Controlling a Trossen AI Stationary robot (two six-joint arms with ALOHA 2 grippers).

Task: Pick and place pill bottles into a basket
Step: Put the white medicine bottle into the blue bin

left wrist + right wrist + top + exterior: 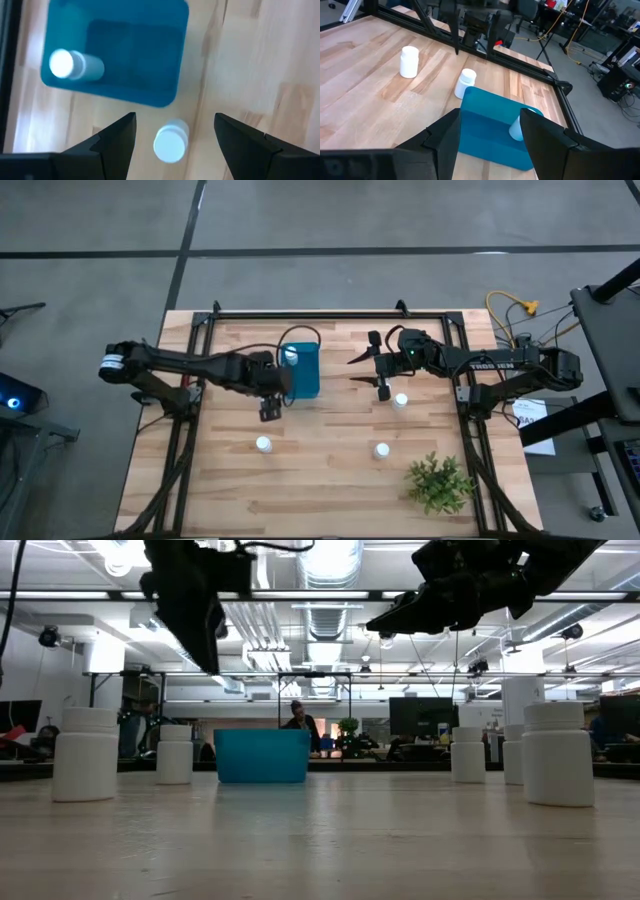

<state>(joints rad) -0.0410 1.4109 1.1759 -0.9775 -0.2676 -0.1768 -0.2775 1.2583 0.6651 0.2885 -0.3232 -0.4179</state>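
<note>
The blue basket [303, 372] stands at the table's far middle, and it also shows in the low view [262, 756]. One white pill bottle [75, 65] lies tilted inside it. A second bottle [170, 142] stands upright on the table just beside the basket's left side. My left gripper [175, 122] hangs open above that bottle, well clear of it, at the basket's left near corner [272, 395]. My right gripper [368, 372] is open and empty, raised to the right of the basket, which its wrist view faces [495, 130].
Four more bottles stand on the table: near left [263, 444], near middle [381, 450] and two by my right gripper [400, 400]. A green plant [438, 480] stands at the near right corner. A black frame [330, 312] runs along the far edge.
</note>
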